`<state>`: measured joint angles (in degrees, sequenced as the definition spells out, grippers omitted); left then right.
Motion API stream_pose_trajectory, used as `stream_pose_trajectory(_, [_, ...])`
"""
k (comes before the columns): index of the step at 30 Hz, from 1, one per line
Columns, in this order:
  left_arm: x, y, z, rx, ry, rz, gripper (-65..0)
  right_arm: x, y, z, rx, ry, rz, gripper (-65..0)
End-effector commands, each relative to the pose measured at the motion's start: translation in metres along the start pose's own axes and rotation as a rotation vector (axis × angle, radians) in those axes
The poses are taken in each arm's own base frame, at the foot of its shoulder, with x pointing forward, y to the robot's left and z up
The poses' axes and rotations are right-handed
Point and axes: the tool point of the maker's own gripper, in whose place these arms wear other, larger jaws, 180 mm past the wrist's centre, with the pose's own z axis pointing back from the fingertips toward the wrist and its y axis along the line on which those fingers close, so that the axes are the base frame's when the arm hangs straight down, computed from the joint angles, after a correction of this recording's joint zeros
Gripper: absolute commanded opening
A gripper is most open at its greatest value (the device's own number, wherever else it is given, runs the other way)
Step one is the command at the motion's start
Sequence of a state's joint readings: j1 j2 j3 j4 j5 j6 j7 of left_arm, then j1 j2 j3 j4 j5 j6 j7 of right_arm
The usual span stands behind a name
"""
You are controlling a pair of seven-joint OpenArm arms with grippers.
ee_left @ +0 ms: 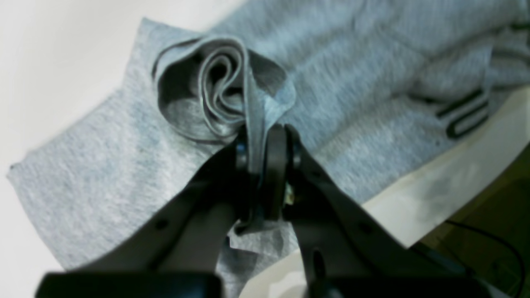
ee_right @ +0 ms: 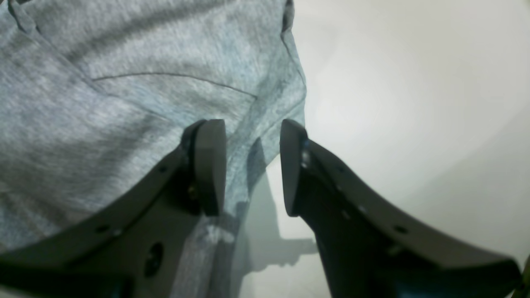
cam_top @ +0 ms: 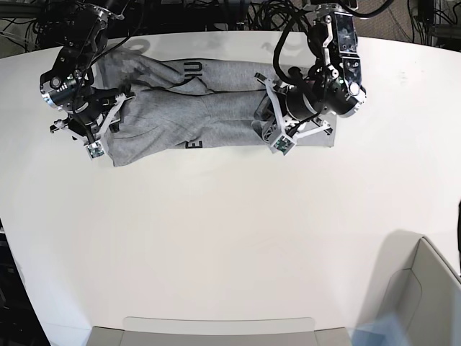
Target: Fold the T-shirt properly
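**Left gripper pinching a wad of shirt, right one gaping at the edge**

Left gripper (ee_left: 265, 165) clamped together on a bunched, curled-up fold of the T-shirt (ee_left: 372, 82), dead centre of the left wrist view. Right gripper (ee_right: 252, 165) standing apart, nothing between the pads, hanging right over the shirt's side edge in the middle of the right wrist view, with cloth under one finger and bare table (ee_right: 414, 103) under the other.

Going big to small: white table filling the base view, then the grey T-shirt (cam_top: 180, 122) spread in a long, rumpled band across the upper part of that frame, between the two arms. Already doubled over on itself, judging by the layers. Black lettering (ee_left: 463, 114) peeking out at right in the left wrist view.

Handling guess: light, floppy cotton, zero stiffness, so sagging and bunching wherever lifted at one spot only. Not fragile, not slippery either; pads should bite fine. Best grabbed at a hem or seam edge, both layers together, one corner per gripper, so the fold comes over flat. That curled wad probably wants smoothing out, or else a lumpy fold.
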<state>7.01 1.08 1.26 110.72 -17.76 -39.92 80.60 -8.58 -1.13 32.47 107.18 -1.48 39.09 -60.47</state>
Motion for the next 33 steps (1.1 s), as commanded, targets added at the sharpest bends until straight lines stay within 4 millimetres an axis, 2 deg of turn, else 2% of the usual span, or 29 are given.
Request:
stream_pose_trajectory(1, [0.010, -0.002, 0.004, -0.003, -0.039, -0.012, -55.4, 0.011, -0.004, 0.003, -0.006, -0.036, 0.022, -43.0])
stream_pose_trajectory(3, [0.010, 0.000, 0.005, 0.003, -0.041, -0.007, -42.7, 0.011, -0.003, 0.003, -0.005, -0.037, 0.023, -43.0])
stream_pose_trajectory(5, [0.010, 0.000, 0.006, 0.007, -0.044, -0.009, -38.3, 0.011, -0.003, 0.003, -0.006, -0.036, 0.024, -43.0])
stream_pose_trajectory(20, [0.013, -0.001, 0.007, 0.004, -0.050, -0.016, -38.9, 0.012, -0.005, 0.004, -0.009, -0.039, 0.025, -43.0])
stream_pose_trajectory(22, [0.026, -0.001, 0.021, 0.023, -0.110, -0.029, -39.2, 0.013, -0.005, 0.004, -0.009, -0.041, 0.025, -43.0])
stream_pose_trajectory(23, [0.034, -0.008, 0.025, -0.010, -0.149, -0.027, -40.3, 0.013, -0.006, 0.004, -0.011, -0.042, 0.024, -43.0])
stream_pose_trajectory(26, [0.051, -0.026, 0.033, -0.150, -0.260, 0.017, -48.1, 0.014, -0.006, 0.004, -0.012, -0.043, 0.025, -43.0])
stream_pose_trajectory(28, [0.052, -0.016, 0.038, -0.154, -0.294, 0.065, -53.1, 0.014, -0.006, 0.004, -0.013, -0.044, 0.025, -43.0])
stream_pose_trajectory(30, [0.040, 0.009, 0.041, -0.081, -0.283, 0.124, -57.3, 0.014, -0.007, 0.004, -0.015, -0.045, 0.023, -43.0])
stream_pose_trajectory(33, [0.010, 0.055, 0.049, 0.073, -0.219, 0.208, -63.2, 0.014, -0.008, 0.005, -0.017, -0.044, 0.023, -43.0])
